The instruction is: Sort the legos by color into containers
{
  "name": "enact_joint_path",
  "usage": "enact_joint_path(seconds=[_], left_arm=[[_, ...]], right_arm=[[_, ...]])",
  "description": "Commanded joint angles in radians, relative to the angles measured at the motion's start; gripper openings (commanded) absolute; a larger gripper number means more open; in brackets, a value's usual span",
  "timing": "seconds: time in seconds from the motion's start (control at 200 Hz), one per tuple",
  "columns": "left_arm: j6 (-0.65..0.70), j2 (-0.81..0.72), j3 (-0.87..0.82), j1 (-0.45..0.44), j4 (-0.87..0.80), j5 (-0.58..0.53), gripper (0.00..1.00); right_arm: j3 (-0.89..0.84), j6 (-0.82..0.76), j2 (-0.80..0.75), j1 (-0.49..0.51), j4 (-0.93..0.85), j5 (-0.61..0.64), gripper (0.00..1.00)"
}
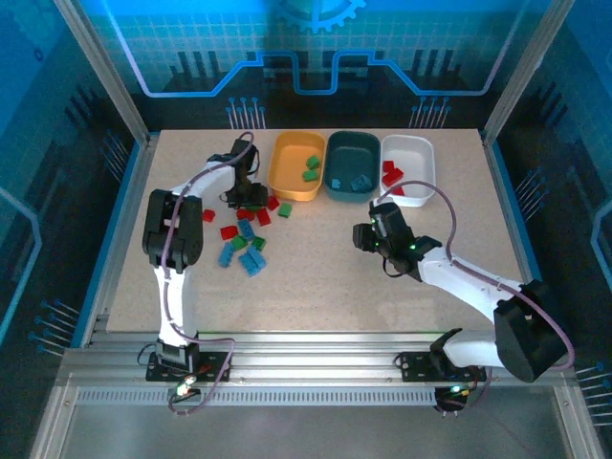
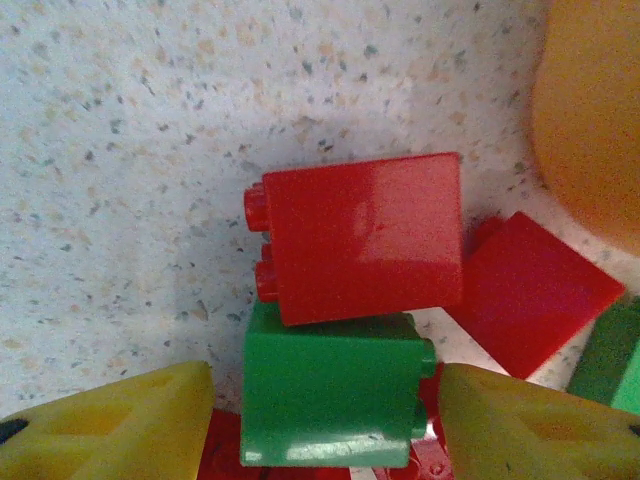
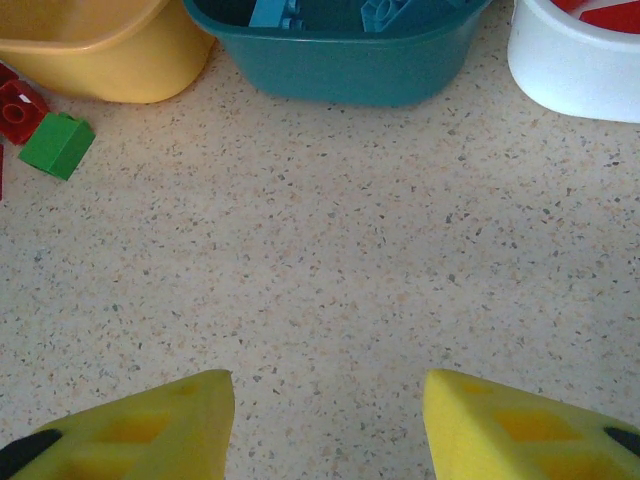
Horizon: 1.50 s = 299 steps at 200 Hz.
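The left arm [image 1: 175, 287] and the right arm [image 1: 469, 277] are built from glossy white tubular links joined by bulky black motor housings. Each sits on a black base block [image 1: 186, 361] with a small green light [image 1: 457, 390]. A thin grey-purple cable [image 1: 222, 167] runs alongside each arm. The left end effector [image 2: 325, 410] and the right end effector [image 3: 328, 410] carry yellow wedge-shaped plastic fingers [image 3: 520, 430] with shallow recessed panels and black marks near the outer corners.

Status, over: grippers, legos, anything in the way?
Left gripper open, astride green lego. Right gripper open, empty. Red lego touching the green one, crowding the pick.
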Motion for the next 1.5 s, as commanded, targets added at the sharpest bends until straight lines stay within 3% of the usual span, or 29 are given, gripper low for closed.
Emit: enact_joint_path(seconds=[0.0, 0.37, 0.795, 0.935, 1.056, 1.126, 1.216, 1.491], left_arm=[[0.015, 0.02, -0.003, 0.005, 0.002, 0.027, 0.6], [-0.005, -0.029, -0.039, 0.007, 0.012, 0.002, 0.33], [-0.08, -0.225, -0.08, 0.007, -0.005, -0.008, 0.29], [-0.133, -0.257, -0.053, -0.005, 0.015, 0.103, 0.29], [-0.161, -0.193, 0.045, -0.066, 0.047, 0.183, 0.29], [-0.169, -0.12, 0.145, -0.102, 0.04, 0.201, 0.28], [-0.2, -0.026, 0.256, -0.118, 0.043, 0.242, 0.26], [-0.262, 0.178, 0.467, -0.128, 0.052, 0.282, 0.29]], right_arm=[[-0.006, 0.014, 0.004, 0.013, 0.024, 0.019, 0.54], [-0.009, 0.014, 0.004, 0.02, 0.03, 0.035, 0.53], [-0.075, 0.051, -0.113, 0.021, 0.037, 0.181, 0.54], [-0.098, 0.111, -0.168, -0.015, 0.005, 0.226, 0.57], [-0.115, 0.288, -0.219, -0.059, -0.117, 0.365, 0.71], [-0.14, 0.341, -0.255, -0.086, -0.141, 0.389, 0.73], [-0.166, 0.388, -0.289, -0.097, -0.16, 0.425, 0.83], [-0.15, 0.375, -0.244, -0.115, -0.149, 0.359, 0.88]])
